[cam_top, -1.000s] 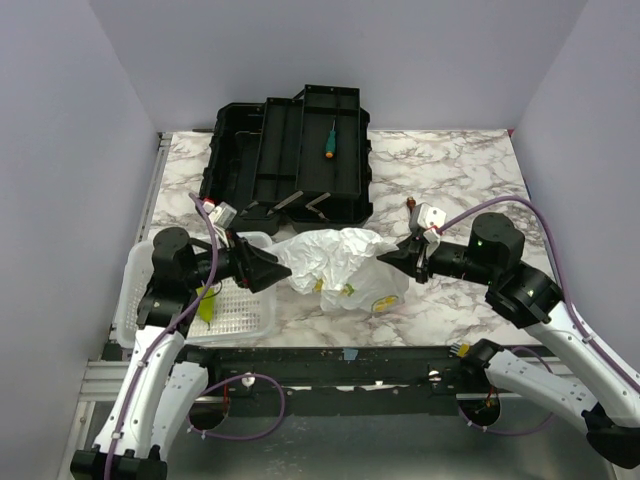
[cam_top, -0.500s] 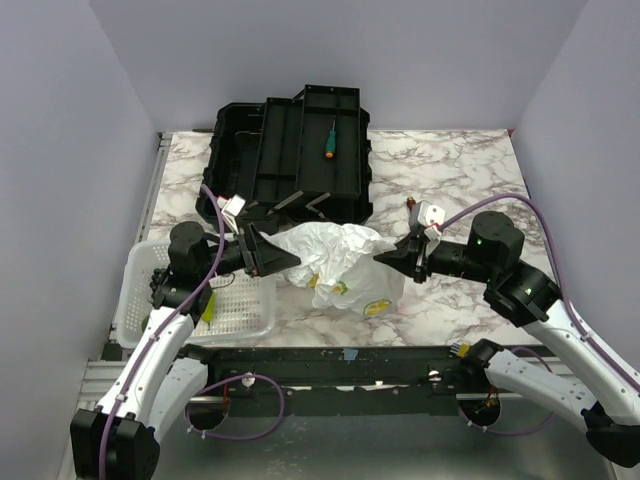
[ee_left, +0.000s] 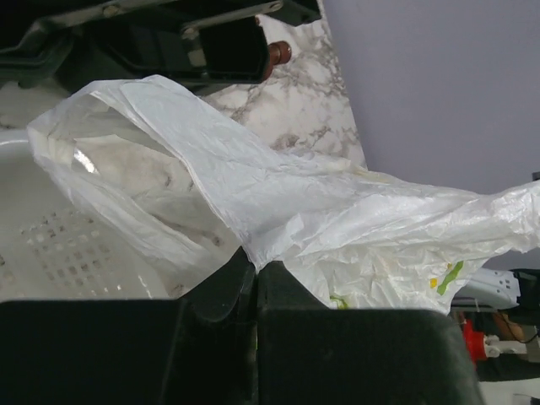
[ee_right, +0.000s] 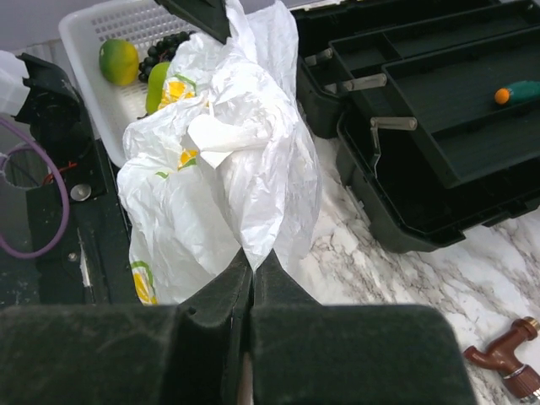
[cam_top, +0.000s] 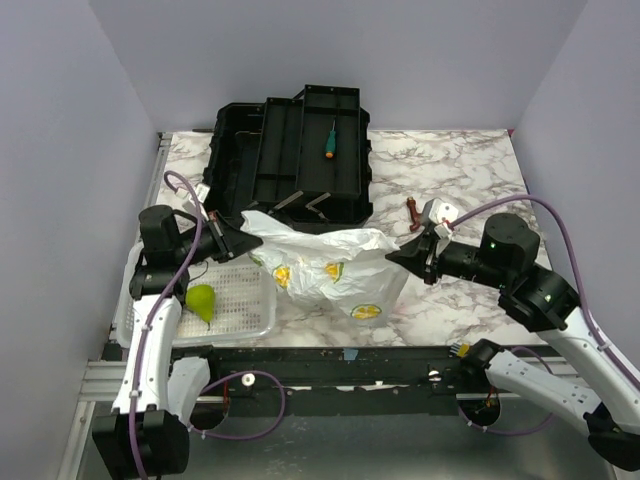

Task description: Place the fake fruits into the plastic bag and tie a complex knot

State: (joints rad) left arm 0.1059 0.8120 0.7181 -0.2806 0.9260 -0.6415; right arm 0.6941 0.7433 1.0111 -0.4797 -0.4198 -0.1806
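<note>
Left end effector (cam_top: 248,246) and right end effector (cam_top: 393,258) clamp opposite edges of the plastic bag (cam_top: 330,268), stretched across the worktop (cam_top: 470,170) just before the toolbox (cam_top: 290,160).

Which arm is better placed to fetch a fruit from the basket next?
Left, probably: the left gripper is at the basket, near the pear, while the right gripper is beyond the bag. Both grip the bag, so left must let go first.

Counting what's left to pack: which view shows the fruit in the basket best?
The right wrist view: two yellow-green fruits sit in the white basket behind the bag. The top view shows just one; the left wrist view shows only basket mesh, no fruit.
</note>
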